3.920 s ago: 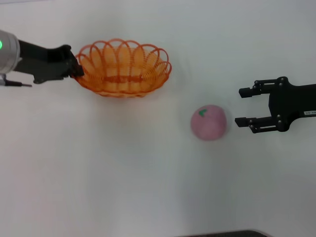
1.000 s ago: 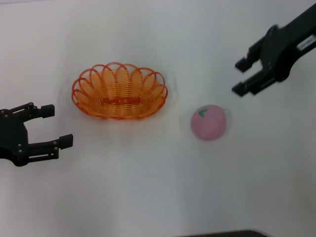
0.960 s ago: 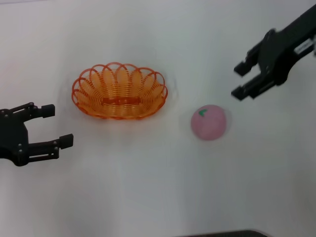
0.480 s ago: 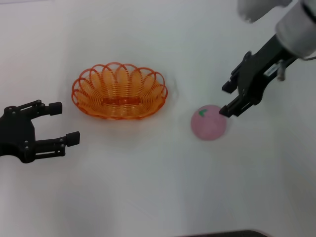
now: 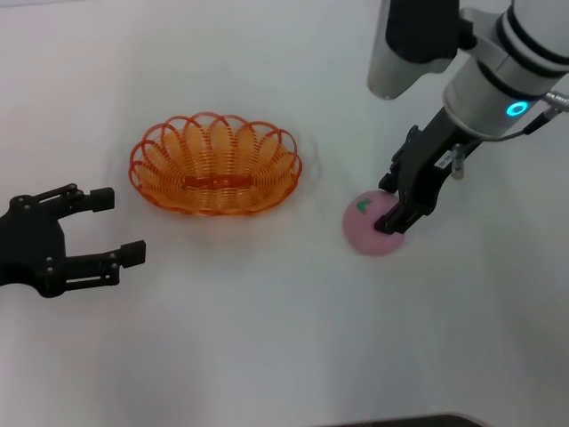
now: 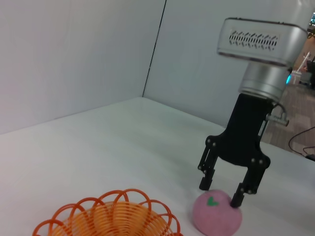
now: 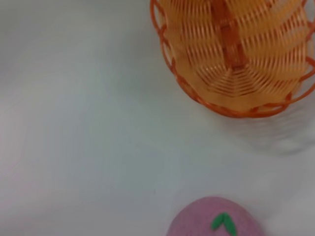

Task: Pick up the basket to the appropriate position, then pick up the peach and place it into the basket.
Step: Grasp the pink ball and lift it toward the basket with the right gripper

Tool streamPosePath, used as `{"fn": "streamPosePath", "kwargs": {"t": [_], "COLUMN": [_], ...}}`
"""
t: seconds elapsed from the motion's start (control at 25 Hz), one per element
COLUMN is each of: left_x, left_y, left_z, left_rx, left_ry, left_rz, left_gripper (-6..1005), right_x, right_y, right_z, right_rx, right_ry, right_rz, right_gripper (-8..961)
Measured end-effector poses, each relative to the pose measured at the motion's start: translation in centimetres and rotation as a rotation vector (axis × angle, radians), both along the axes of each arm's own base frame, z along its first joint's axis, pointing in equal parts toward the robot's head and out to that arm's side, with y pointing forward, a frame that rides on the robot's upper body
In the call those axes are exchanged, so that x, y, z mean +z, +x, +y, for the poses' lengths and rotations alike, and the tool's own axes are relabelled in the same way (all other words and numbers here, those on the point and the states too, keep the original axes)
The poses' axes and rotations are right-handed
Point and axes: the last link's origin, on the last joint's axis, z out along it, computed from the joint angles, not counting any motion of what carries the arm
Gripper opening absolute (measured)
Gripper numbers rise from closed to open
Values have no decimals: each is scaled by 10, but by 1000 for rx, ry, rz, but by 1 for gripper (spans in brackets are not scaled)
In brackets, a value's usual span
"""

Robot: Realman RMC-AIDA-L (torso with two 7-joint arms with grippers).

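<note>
Right gripper (image 5: 392,205) poised over the peach (image 5: 373,224), its jaws spread; basket (image 5: 216,164) standing empty on the white table (image 5: 267,338).

The right gripper points down at the right side of the peach, fingers parted; the left wrist view shows one fingertip (image 6: 236,199) at the fruit's top edge and the other just off to its side, not closed on it. The pink peach, green leaf mark up, lies on the table to the right of the orange wire basket and a little nearer, apart from it. The left gripper (image 5: 111,227) rests low over the table at the left, nearer than the basket and clear of it, its jaws wide apart and holding nothing.
</note>
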Motion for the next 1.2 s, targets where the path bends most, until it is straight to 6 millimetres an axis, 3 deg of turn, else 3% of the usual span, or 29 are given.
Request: {"fn": "streamPosePath", "kwargs": {"t": [0.56, 0.8, 1.0, 1.2], "left_x": [-2, -2, -2, -2], "left_y": [0, 0, 0, 1], "left_z": [-2, -1, -1, -1], "left_rx": [3, 1, 1, -1], "left_ry": [-12, -12, -12, -13], "left_rz": [-13, -14, -14, -15], "left_gripper": [884, 884, 884, 884], "right_x": [-11, -11, -10, -9], "right_y": [4, 5, 5, 6], "right_z": [-4, -4, -5, -7], "right_rx": [26, 25, 24, 27], "right_ry": [-38, -42, -52, -67], "right_rz": [-20, -23, -27, -30], "right_gripper": [508, 278, 167, 116]}}
